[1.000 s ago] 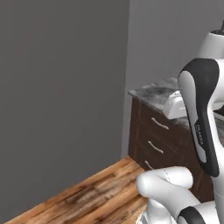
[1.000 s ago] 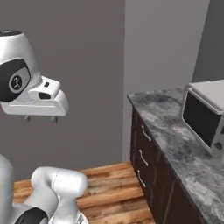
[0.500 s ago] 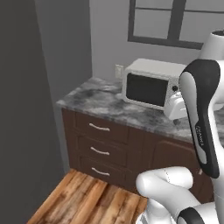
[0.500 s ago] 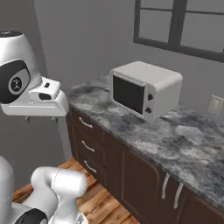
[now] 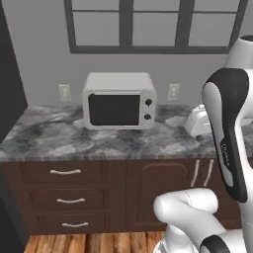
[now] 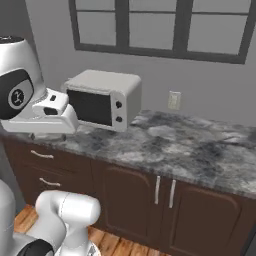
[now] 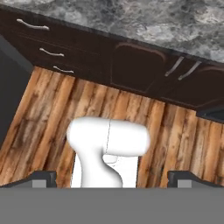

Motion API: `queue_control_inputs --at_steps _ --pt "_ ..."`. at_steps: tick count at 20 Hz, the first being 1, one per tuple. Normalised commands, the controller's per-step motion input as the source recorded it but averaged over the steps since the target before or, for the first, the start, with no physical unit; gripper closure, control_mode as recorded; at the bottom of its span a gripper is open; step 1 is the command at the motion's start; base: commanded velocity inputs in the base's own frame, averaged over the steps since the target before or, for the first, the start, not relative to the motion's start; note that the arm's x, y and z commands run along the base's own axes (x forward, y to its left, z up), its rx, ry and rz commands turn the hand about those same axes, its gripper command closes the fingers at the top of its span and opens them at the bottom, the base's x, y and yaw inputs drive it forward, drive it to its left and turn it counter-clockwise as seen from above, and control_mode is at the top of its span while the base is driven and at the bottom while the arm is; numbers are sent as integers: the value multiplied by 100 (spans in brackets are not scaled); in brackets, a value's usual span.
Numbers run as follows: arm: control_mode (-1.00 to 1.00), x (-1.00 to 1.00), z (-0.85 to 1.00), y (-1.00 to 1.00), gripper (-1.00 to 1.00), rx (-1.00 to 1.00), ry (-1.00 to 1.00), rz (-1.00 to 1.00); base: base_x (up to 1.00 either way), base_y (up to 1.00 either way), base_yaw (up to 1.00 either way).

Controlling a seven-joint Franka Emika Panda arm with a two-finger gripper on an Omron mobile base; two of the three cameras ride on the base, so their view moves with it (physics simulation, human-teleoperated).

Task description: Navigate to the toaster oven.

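The toaster oven [image 5: 119, 102] is a white box with a dark glass door and two dark knobs on its right. It stands on the grey marble counter [image 5: 99, 141] under the window, facing me almost squarely. In the right base view the toaster oven [image 6: 102, 99] sits left of centre, just behind my raised hand. My gripper [image 6: 46, 134] hangs in front of the counter's edge, pointing down. In the hand view my gripper [image 7: 112, 178] is open over the wooden floor, its fingertips [image 7: 41, 177] far apart with nothing between them.
A small white toaster [image 5: 198, 121] stands to the right of the oven. Dark drawers [image 5: 65, 172] and cabinet doors [image 5: 163, 190] run under the counter. A tall dark unit [image 5: 9, 99] closes off the left. Wall outlets [image 5: 173, 91] flank the oven, and wooden floor [image 7: 39, 118] lies below.
The whole picture has shifted as the base turned and drove. The toaster oven, once at the side and seen at an angle, now sits in front and closer. The arm holds its pose.
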Motion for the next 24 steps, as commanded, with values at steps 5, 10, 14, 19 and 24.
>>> queue_control_inputs --at_steps 5,10,14,19,24 --pt "100 0 0 0 -100 0 0 0 85 56 -58" --pt "100 0 0 0 -100 0 0 0 72 68 -38" --pt "100 0 0 0 -100 0 0 0 39 63 -7" --pt "100 0 0 0 -100 0 0 0 46 6 16" --pt "100 0 0 0 -100 0 0 0 85 0 41"
